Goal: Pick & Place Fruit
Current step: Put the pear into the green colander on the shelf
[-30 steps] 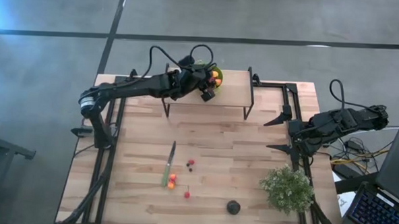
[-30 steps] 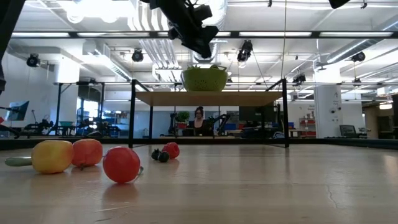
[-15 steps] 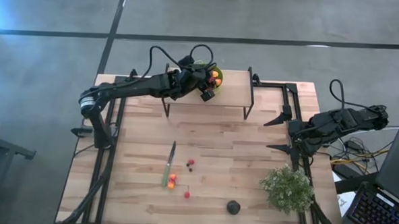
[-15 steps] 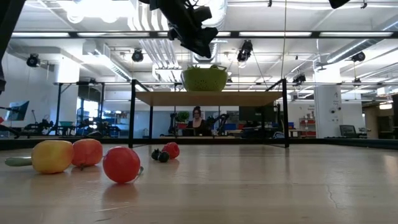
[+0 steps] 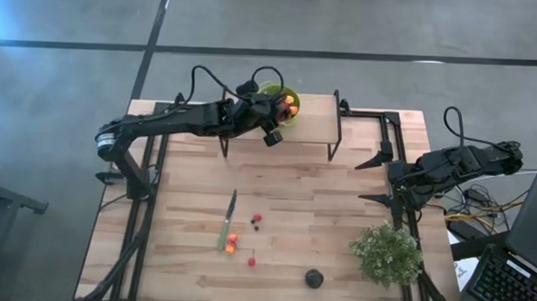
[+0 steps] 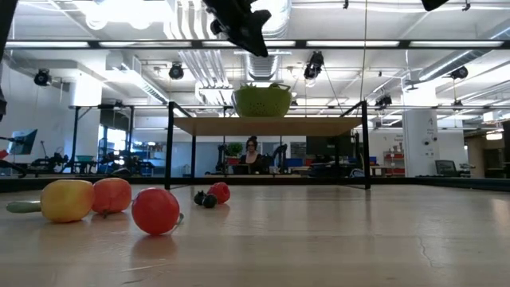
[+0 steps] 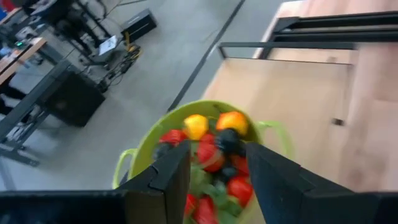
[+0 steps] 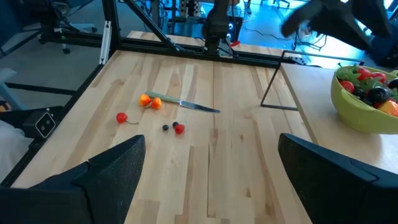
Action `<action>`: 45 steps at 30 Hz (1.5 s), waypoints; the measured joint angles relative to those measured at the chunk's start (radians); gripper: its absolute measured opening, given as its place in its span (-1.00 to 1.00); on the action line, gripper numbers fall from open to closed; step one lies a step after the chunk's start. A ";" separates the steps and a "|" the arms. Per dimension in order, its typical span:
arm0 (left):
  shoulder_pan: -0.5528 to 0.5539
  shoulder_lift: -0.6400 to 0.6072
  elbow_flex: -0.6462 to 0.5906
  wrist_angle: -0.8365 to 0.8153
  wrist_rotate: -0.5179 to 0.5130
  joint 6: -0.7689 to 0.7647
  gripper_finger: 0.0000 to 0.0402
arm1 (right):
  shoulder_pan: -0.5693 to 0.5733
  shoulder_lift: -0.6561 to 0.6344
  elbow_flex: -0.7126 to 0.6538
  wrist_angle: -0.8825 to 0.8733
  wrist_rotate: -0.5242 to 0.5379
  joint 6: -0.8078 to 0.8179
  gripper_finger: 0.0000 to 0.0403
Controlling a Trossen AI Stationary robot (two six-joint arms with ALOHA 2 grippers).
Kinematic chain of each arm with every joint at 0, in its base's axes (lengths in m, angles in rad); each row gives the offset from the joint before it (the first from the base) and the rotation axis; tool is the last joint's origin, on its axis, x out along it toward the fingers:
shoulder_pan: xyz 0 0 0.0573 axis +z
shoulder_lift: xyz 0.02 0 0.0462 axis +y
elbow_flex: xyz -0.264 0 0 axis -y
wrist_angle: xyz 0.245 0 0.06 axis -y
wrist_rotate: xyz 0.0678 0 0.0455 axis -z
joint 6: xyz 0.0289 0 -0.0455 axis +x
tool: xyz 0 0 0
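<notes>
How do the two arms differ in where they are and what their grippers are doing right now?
The left gripper reaches over the raised shelf, just beside the green bowl of fruit; the right gripper waits at the table's right edge, near the plant. The left's jaws stand narrowly apart, the right's spread wide. Both are open and hold nothing.

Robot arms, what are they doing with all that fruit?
They are moving fruit from the table into a green bowl that sits on a raised shelf. The left end effector hangs beside the bowl, open and empty, with the bowl already full of fruit. More small pieces lie on the table near a knife, plus one small black device. The right end effector waits open at the table's right side, near a plant.
</notes>
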 joint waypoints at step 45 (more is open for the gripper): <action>-0.569 -0.059 -0.021 -0.517 0.216 -0.375 -0.20 | 0.000 0.001 0.000 0.000 0.000 0.000 0.80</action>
